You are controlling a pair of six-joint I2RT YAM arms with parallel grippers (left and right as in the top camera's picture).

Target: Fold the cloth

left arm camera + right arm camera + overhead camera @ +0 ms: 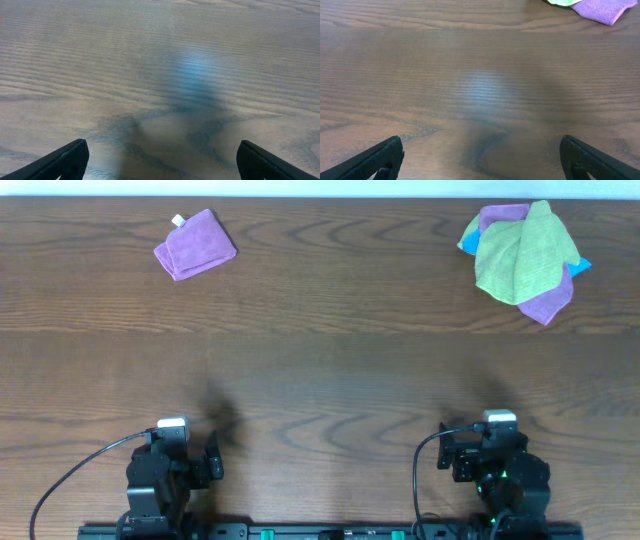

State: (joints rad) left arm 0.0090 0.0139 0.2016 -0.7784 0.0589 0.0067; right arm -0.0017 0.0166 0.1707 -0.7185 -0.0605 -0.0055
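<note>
Far left: you have a folded purple cloth [195, 244] lying alone on the table [330, 360], with a small white tag at its upper left corner.
Left gripper [162, 147]: your fingers stand wide apart with only bare wood between them. It sits at the near edge, well apart from every cloth.
Right gripper [481, 145]: fingers also wide apart, gripping nothing, over bare wood at the near edge.
The cloth [522, 255]: look to the far right corner. It lies crumpled on top of a heap, well apart from both grippers.
Under it: a second purple cloth [548, 305] pokes out at the lower right, with more purple at the upper left. A blue cloth [580, 266] peeks out at the sides.
Right wrist view: you catch only a green sliver and a purple corner at the top edge.
</note>
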